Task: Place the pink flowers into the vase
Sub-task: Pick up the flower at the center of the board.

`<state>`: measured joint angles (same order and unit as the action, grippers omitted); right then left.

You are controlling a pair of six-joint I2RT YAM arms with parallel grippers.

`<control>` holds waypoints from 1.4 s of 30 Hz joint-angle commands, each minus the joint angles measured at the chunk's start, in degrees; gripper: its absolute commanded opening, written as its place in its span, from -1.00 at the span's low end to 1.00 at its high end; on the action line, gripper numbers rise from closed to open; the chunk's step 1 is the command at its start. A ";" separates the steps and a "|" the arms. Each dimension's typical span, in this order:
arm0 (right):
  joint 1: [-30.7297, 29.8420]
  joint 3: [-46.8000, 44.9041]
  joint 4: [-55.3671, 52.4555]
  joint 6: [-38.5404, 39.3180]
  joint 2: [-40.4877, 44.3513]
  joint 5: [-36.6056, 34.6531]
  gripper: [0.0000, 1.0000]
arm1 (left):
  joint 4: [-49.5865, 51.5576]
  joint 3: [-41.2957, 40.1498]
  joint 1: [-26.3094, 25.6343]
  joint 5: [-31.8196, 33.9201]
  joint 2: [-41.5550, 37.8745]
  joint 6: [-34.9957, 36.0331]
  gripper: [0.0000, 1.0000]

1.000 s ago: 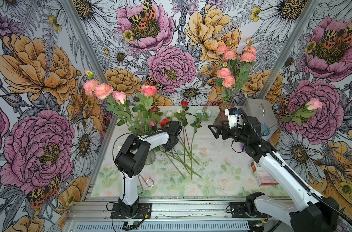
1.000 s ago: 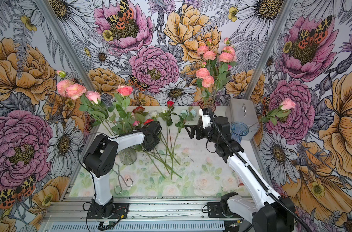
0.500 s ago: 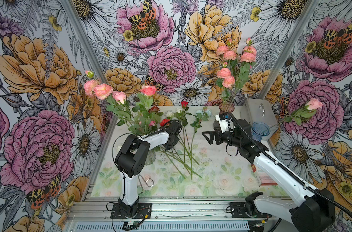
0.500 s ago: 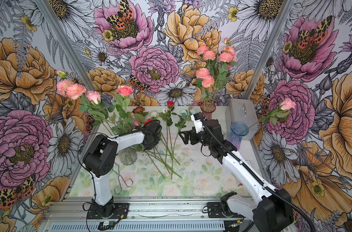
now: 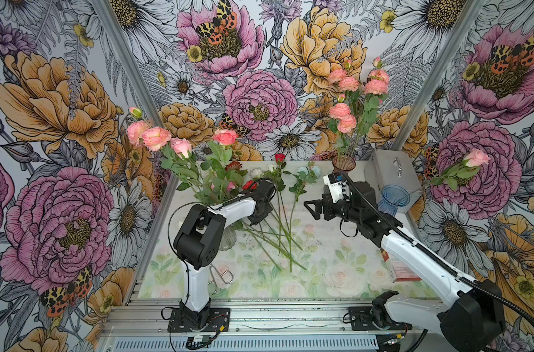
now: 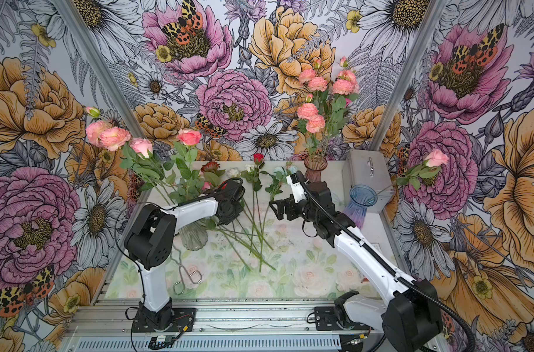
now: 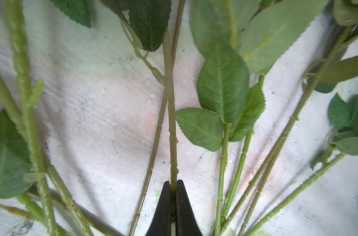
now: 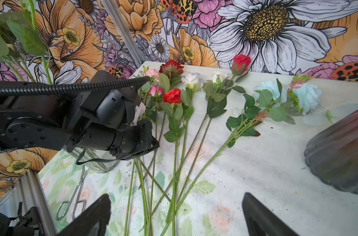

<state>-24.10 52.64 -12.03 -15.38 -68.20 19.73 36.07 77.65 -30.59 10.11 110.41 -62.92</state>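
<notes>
Looking down in both top views, I see my left gripper (image 5: 258, 217) low over the fan of loose stems, just beside the clear glass vase (image 6: 194, 236). That vase stands near the left edge of the table (image 5: 336, 274) and holds pink flowers (image 5: 156, 138) leaning toward the wall. My right gripper (image 5: 311, 210) hovers with its jaws wide apart between the stems and the blue vase (image 5: 393, 199), with bare tabletop toward the front rail. A brown vase (image 5: 344, 164) of pink carnations (image 5: 348, 83) and a metal box (image 5: 393, 170) crowd the back right corner, and tongs (image 5: 221, 275) lie front left. From my left wrist, my fingertips (image 7: 166, 196) are pressed together on one green stem (image 7: 172, 122), with other stems close on both sides; which bloom it carries I cannot tell. From my right wrist, both fingers (image 8: 92, 216) stand well apart above the stem ends. Small pink blooms (image 8: 155, 91) lie on the table beside red roses (image 8: 172, 96), white heads (image 8: 192, 79) and pale blue heads (image 8: 307, 96).
</notes>
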 commanded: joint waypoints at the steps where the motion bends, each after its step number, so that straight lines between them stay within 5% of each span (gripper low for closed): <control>1: -0.48 2.20 0.31 0.43 -0.25 0.41 0.99 | -0.14 3.77 -0.56 2.86 -4.67 5.50 -1.00; 8: -0.34 2.86 -1.52 0.43 0.99 1.77 0.99 | -1.03 9.08 -5.22 15.17 -10.91 16.47 -1.00; 19: 1.69 6.50 -5.56 1.14 3.62 7.96 0.94 | -26.11 4.74 -10.26 14.88 -17.40 33.11 -1.00; 32: 1.50 10.57 -5.30 0.77 -0.91 12.67 0.57 | -37.02 2.07 -10.94 -0.25 -19.35 25.19 -1.00; 42: 2.04 15.91 -5.29 0.96 -5.77 13.49 0.36 | -39.77 -0.43 -11.38 -3.69 -22.35 23.10 -1.00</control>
<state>-22.41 65.93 -17.78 -14.94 -72.40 31.86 -0.54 78.06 -41.52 8.75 90.06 -38.63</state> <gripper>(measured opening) 0.689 0.058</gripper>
